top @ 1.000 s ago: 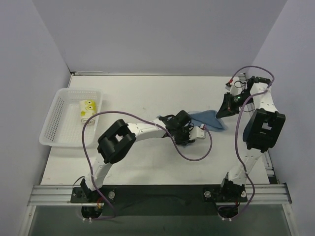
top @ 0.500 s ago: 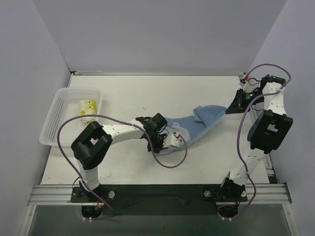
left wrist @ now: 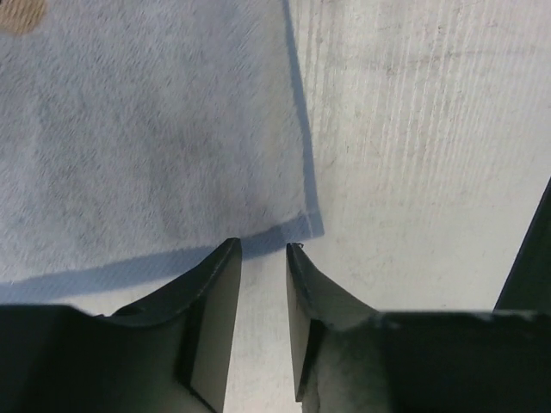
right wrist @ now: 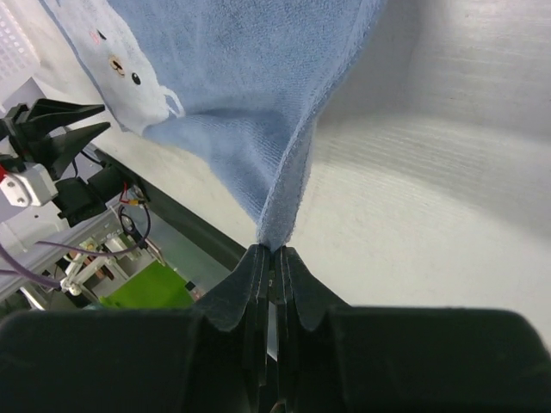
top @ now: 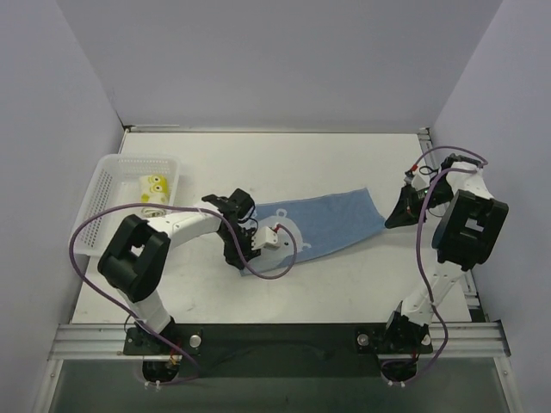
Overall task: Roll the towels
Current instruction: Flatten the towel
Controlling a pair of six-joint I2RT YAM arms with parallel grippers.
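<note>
Your right tool [right wrist: 269,251] clamps the light blue cloth towel [top: 331,224], centre frame; your left tool [left wrist: 263,249] stands narrowly parted, empty, beside its corner.

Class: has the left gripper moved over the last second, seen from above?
Yes: the left gripper moved left, toward the basket, reaching the blue towel's corner.

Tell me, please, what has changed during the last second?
The left claw drew the blue towel leftward, spreading it flat, then let its corner go. The right claw stayed shut on the other end. The cream towel stayed in the basket.
</note>
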